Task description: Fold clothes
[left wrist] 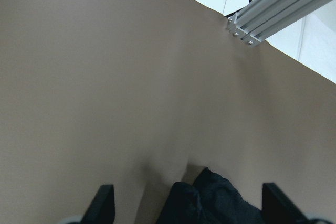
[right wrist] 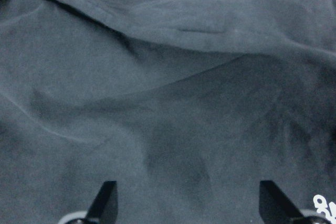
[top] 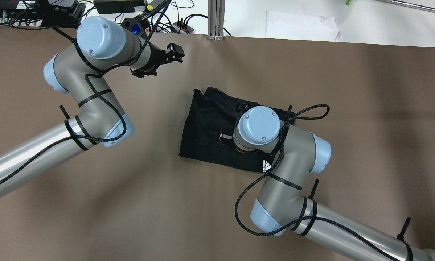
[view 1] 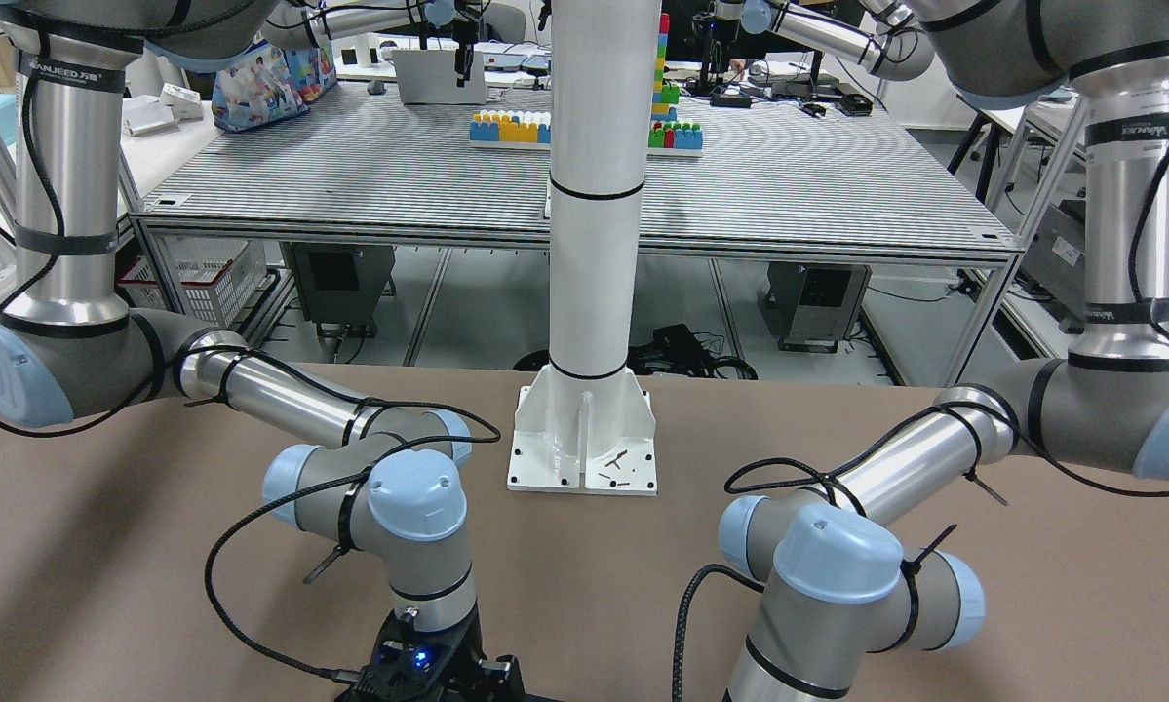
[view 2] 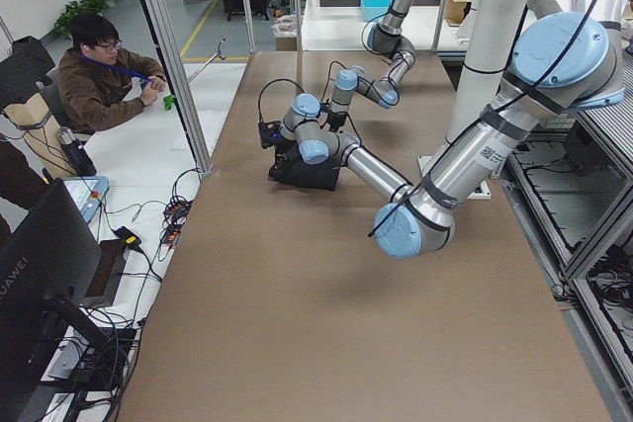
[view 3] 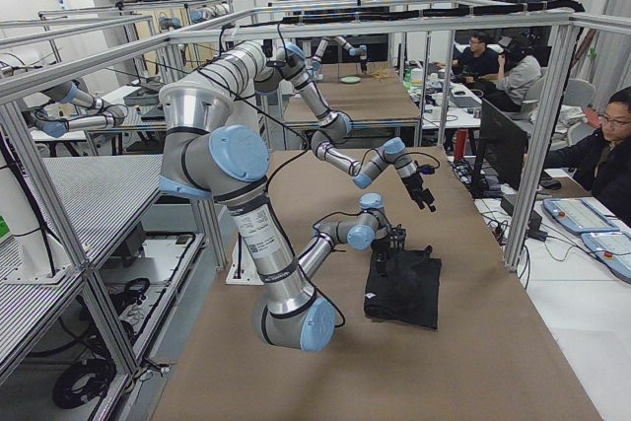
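Right tool [right wrist: 190, 203]: jaws wide, nothing held between them. Both black fingers [right wrist: 107, 200] show at the bottom edge of the right wrist view, pointing down at dark cloth that fills the frame. Whether the tips touch the cloth cannot be told. In the overhead view the right wrist covers most of this tool.

Left tool [top: 176, 54]: jaws wide, holding nothing. It hangs above bare counter [top: 130, 203] near the far edge, just beside an aluminium post [top: 216, 18] and well apart from the right tool. A far corner of the cloth shows at the bottom of the left wrist view.

Garment [top: 206, 123]: one piece, black, soft. It lies on the brown counter about mid-width, between the two arms, gathered into a rough rectangle. The far edge is rumpled, with ridges and folds. The near edge lies flatter. The right arm's wrist sits over its right-hand part.

Logo [top: 266, 166]: small, white, three stripes. It is on the garment's near right corner, just beside the right arm's lower joint, and also shows at the lower right of the right wrist view.

White pillar [view 1: 594, 195]: upright, with its base plate bolted to the counter on the robot's side.

Person [view 2: 99, 76]: seated at a white desk beyond the counter's far edge.
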### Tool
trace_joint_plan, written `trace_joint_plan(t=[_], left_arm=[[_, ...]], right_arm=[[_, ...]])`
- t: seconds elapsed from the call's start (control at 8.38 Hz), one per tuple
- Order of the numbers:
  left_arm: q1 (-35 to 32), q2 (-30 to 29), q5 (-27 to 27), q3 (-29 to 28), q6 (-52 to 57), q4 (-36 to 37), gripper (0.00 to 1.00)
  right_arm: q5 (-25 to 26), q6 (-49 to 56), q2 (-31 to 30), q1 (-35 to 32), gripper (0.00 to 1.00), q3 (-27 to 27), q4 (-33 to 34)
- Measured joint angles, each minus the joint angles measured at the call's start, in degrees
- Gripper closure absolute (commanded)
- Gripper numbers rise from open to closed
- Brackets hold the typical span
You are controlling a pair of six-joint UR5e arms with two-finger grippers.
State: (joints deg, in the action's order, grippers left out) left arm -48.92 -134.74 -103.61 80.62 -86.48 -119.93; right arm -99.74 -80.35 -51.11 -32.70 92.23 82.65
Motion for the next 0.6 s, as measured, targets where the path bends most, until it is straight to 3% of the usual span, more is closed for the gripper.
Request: trace_joint_plan(t=[0.12,0.6], left_arm=[[-0.35,0.85,-0.38,0.01,0.22,-0.54,0.00],[-0.46,4.01,-0.47,-0.83,0.46,-5.26,0.00]], right_arm=[[0.71,0.36,0.75,-0.07,0.05,-1.78,-0.13],[1.54,6.90,8.83,-7.40,0.06,-18.61,-2.82]])
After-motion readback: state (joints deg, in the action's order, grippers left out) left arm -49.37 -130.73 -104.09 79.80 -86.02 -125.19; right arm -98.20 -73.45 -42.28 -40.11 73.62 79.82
